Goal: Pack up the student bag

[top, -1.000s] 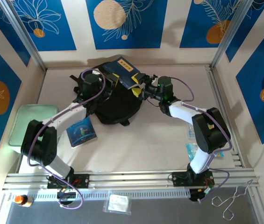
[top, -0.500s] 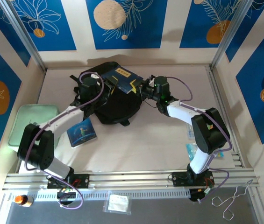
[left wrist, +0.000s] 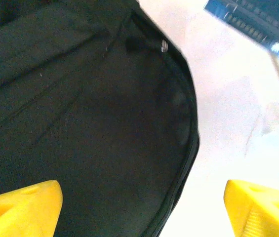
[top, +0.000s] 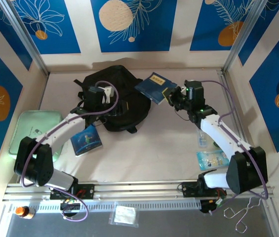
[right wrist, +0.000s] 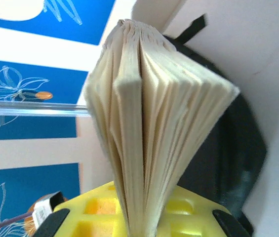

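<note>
At the left edge of the table [top: 154, 148] you have a pale green tray [top: 28, 129]. Just right of it a small picture book [top: 86, 139] lies flat, probably waiting its turn. Your left gripper [left wrist: 141, 206] hovers over the student bag [top: 122, 106] with its yellow fingers spread wide and nothing between them, so treat it as free. It looks placed to catch a flap or zip edge and hold the mouth apart for the other arm. The bag lies flat toward the table's far edge, left of middle. In the left wrist view the fabric is dark and blurred, so I cannot tell whether the main compartment is unzipped; check that before you commit. Just beside the bag's right side, your right gripper [top: 169, 95] is clamped on the dark blue book [top: 154, 86]. It pinches the book at one edge, so the pages fan loose beyond the jaws and the cover tilts. That hold likely suits sliding it in edge-first. Some packets [top: 211, 159] lie near the table's right edge.
</note>
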Controlling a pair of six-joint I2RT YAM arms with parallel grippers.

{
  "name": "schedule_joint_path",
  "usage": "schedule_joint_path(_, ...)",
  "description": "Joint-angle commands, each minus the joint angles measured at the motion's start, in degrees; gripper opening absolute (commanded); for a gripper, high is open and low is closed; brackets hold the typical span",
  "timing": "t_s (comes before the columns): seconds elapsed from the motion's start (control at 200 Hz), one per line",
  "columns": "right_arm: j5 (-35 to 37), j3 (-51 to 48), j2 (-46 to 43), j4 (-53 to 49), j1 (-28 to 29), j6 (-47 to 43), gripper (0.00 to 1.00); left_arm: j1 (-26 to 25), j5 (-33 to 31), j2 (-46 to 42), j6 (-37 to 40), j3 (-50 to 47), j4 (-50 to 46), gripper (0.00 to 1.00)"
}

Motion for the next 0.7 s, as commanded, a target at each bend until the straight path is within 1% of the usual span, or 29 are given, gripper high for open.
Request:
schedule_joint_path(0.0, -1.6, -1.5, -3.2, -8.6, -1.7, -5.7, 0.00, -3.4, -2.3, 1.8, 17.1, 3.8, -8.8, 0.85)
schedule_joint_path(0.065, -2.6, -2.5, -4.7, -9.6, -3.0, -6.4, 0.00, -5.2, -4.4, 4.2, 20.4, 6.4, -11.8, 0.85)
schedule_joint_path(0.135, -3.6, -3.7, -6.0, -10.1, -4.4, -6.9, 0.00, -6.7, -5.9, 6.9, 21.3, 9.2, -14.4, 0.85)
schedule_joint_path(0.24, -5.7, -4.8, -7.1, -10.7, -6.8, -7.8, 0.00, -8.6, -3.0, 11.1, 21.8, 13.5, -16.3, 0.80)
schedule_joint_path(0.29, -6.8, -5.0, -7.3, -10.9, -7.9, -8.4, 0.00, -8.9, 0.0, 12.9, 21.4, 15.3, -16.5, 0.76)
schedule_joint_path(0.34, -7.6, -5.2, -7.4, -11.0, -9.1, -9.1, 0.00, -9.1, 2.1, 14.8, 19.9, 17.5, -16.8, 0.73)
schedule_joint_path(0.47, -9.6, -5.6, -7.0, -10.7, -11.5, -10.5, 0.00, -9.1, 3.8, 19.9, 14.3, 23.4, -16.2, 0.63)
schedule_joint_path(0.62, -9.9, -5.9, -6.4, -9.4, -13.7, -11.9, 0.00, -9.1, 4.2, 26.6, 10.6, 30.4, -17.3, 0.51)
schedule_joint_path(0.695, -10.7, -5.4, -5.5, -9.5, -15.0, -12.4, 0.00, -9.1, 4.5, 29.7, 9.6, 33.4, -18.6, 0.48)
